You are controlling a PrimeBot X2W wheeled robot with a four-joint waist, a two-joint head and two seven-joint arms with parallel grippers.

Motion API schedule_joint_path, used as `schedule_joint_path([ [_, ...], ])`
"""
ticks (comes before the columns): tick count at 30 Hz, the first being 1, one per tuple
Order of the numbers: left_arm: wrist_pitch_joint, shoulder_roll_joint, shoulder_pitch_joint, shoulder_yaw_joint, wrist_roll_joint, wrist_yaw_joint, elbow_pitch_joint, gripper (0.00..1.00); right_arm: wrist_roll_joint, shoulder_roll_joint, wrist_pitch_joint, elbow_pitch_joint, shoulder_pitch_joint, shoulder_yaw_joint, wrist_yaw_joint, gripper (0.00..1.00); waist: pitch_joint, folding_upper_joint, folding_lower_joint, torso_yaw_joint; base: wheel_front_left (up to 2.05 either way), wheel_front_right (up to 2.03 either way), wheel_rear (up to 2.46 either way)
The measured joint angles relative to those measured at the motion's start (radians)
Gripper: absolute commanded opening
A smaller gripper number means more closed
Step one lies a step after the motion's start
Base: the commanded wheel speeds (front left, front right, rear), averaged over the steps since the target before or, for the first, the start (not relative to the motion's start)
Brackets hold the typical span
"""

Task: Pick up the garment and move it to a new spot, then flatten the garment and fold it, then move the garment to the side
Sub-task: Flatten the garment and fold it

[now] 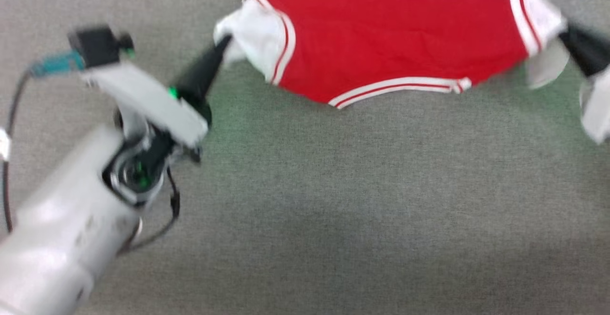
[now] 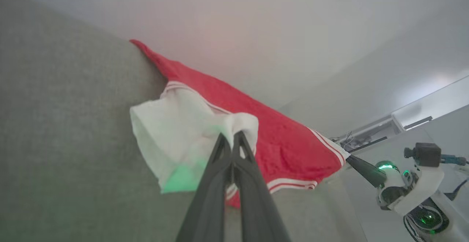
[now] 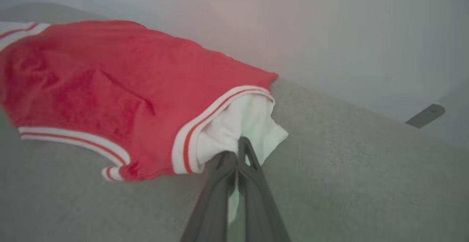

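Note:
The garment [image 1: 391, 34], a red shirt with white sleeves and red-and-white striped trim, is stretched out over the grey surface at the top of the head view, its upper part cut off by the frame. My left gripper [image 1: 224, 43] is shut on the edge of the white sleeve [image 1: 257, 34] nearest it; the left wrist view shows the two dark fingers [image 2: 231, 141] pinching that sleeve [image 2: 176, 139]. My right gripper [image 1: 567, 34] is shut on the other white sleeve [image 1: 538, 15], as the right wrist view shows [image 3: 238, 150]. No lettering is visible on the red cloth.
Grey fabric-covered surface [image 1: 333, 200] stretches wide below the garment. Its far edge meets a pale wall [image 3: 329, 33]. In the left wrist view my right arm [image 2: 414, 187] stands past the garment's far corner.

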Motion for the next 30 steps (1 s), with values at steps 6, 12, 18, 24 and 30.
schedule_joint_path([
  [6,0.046,0.135,0.191,-0.064,0.001,0.0,-0.182,0.0,0.125,-0.152,0.198,-0.258,0.324,-0.079,0.0,0.0,-0.051,0.0,0.0,0.003,0.0,0.0,0.0],
  [12,0.057,0.256,0.32,-0.082,-0.014,0.0,-0.34,0.0,0.131,-0.181,0.281,-0.422,0.55,-0.211,0.0,0.0,-0.086,0.0,0.0,-0.004,0.0,0.0,0.0],
  [18,0.06,0.406,0.446,-0.095,-0.028,0.0,-0.513,0.0,0.116,-0.184,0.394,-0.573,0.762,-0.339,0.0,0.0,-0.108,0.0001,0.0,-0.022,0.0,0.0,0.0],
  [24,0.07,0.542,0.552,-0.106,-0.07,0.0,-0.683,0.0,0.132,-0.184,0.522,-0.708,0.928,-0.451,0.0,0.0,-0.107,0.0,0.0,-0.039,0.0,0.0,0.0],
  [30,0.084,0.611,0.603,-0.115,-0.098,0.0,-0.799,0.0,0.148,-0.164,0.615,-0.793,1.04,-0.541,0.0,0.0,-0.105,0.0,0.0,-0.036,0.0,0.0,0.0],
])
